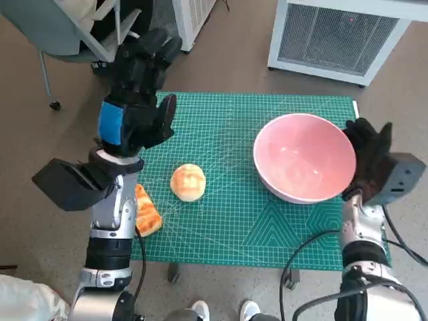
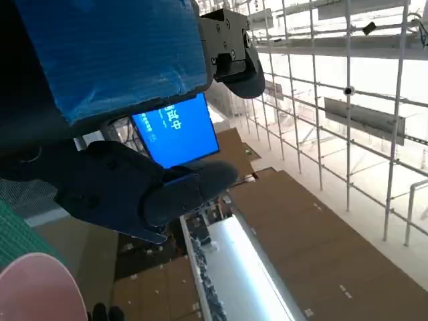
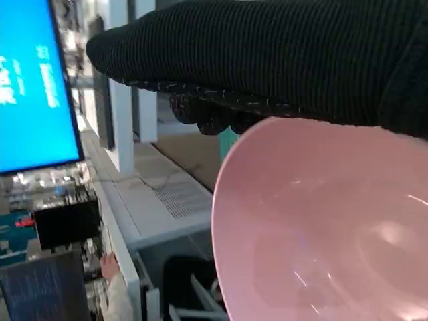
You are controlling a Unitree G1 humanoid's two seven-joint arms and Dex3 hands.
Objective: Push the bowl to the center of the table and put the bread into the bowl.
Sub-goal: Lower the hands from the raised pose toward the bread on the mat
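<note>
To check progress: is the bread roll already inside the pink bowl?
No, in the head view the bread roll lies on the green cutting mat, apart from the empty pink bowl.

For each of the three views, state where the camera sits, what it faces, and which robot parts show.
Head view: on the head, looking steeply down at the green cutting-mat table; both forearms, the left robot hand and the right robot hand show.
Left wrist view: behind the blue-taped hand, facing out into the room.
Right wrist view: behind the gloved hand, facing the round pink plastic bowl.
Shared: the bowl appears in all three.
</note>
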